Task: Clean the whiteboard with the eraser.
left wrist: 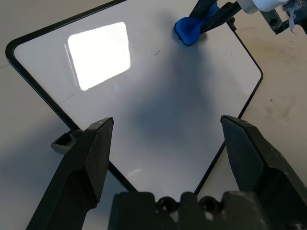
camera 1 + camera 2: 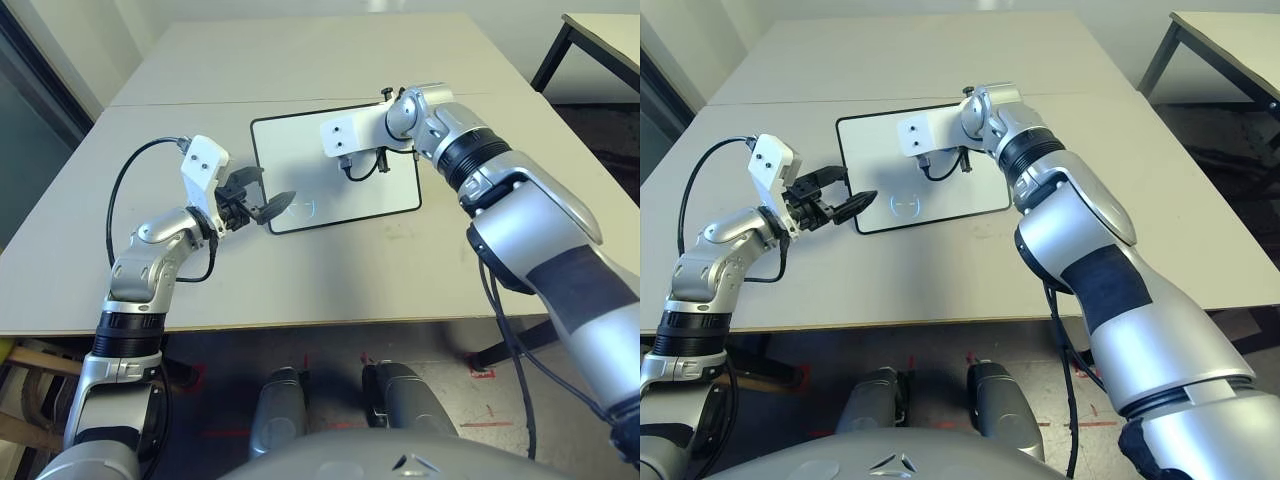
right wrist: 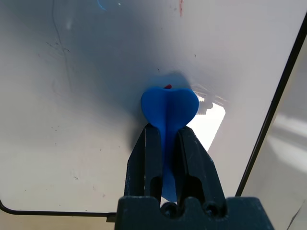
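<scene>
The whiteboard (image 2: 290, 150) lies flat at the middle of the table, white with a thin black frame. My right gripper (image 3: 165, 132) is shut on the blue eraser (image 3: 169, 108) and presses its end against the board's surface, over the board's right half. A tiny red mark (image 3: 167, 86) shows right at the eraser's tip, and another faint red streak (image 3: 181, 5) lies further along the board. My left gripper (image 2: 262, 197) stands open with nothing between its fingers, just above the board's near left edge. The eraser (image 1: 188, 29) also shows in the left wrist view.
A small grey knob (image 1: 62, 142) sticks out from the board's frame. The pale table (image 2: 330, 270) has bare room around the board, and a seam runs across it behind the board. A second table (image 2: 600, 40) stands at the back right.
</scene>
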Controlling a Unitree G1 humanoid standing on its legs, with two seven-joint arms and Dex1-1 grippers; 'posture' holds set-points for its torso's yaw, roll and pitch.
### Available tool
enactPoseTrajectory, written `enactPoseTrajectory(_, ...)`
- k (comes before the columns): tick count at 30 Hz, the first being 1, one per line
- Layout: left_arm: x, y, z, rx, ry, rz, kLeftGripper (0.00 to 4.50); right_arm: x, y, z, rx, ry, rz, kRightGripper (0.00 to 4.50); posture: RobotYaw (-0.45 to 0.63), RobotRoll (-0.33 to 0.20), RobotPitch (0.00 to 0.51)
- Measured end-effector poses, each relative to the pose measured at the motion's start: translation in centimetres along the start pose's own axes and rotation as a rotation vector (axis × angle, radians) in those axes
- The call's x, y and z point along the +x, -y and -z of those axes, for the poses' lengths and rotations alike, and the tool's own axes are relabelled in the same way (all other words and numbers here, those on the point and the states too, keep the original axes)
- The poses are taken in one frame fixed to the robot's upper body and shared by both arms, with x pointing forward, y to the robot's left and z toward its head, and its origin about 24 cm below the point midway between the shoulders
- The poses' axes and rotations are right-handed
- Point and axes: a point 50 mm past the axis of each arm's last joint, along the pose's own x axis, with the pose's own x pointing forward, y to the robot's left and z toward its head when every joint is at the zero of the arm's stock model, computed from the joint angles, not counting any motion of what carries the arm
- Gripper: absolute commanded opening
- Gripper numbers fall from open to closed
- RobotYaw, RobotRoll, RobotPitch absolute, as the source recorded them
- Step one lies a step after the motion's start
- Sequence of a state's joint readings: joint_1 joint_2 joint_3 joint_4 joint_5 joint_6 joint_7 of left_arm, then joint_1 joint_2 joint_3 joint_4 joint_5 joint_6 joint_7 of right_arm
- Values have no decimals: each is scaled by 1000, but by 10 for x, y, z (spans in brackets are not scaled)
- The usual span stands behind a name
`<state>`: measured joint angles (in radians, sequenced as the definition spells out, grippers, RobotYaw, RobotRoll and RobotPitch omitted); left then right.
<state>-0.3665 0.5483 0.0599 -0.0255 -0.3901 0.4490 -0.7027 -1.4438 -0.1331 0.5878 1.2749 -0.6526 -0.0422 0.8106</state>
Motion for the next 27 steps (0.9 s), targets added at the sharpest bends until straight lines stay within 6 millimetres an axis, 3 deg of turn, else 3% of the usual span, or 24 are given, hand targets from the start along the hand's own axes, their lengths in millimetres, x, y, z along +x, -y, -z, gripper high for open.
enactPoseTrajectory(6,0,0,0,-1,-1,-3,4500,3,-2,-12,-14,29,-6,124,44,0,81)
enactPoseTrajectory(13,-1,1,1,-3,-3,-2,4500,3,-1,-11,-4,29,1,124,44,0,82)
enactPoseTrajectory(27,0,1,2,-5,-3,-1,4500,-1,0,8,-5,-41,4,124,31,0,79)
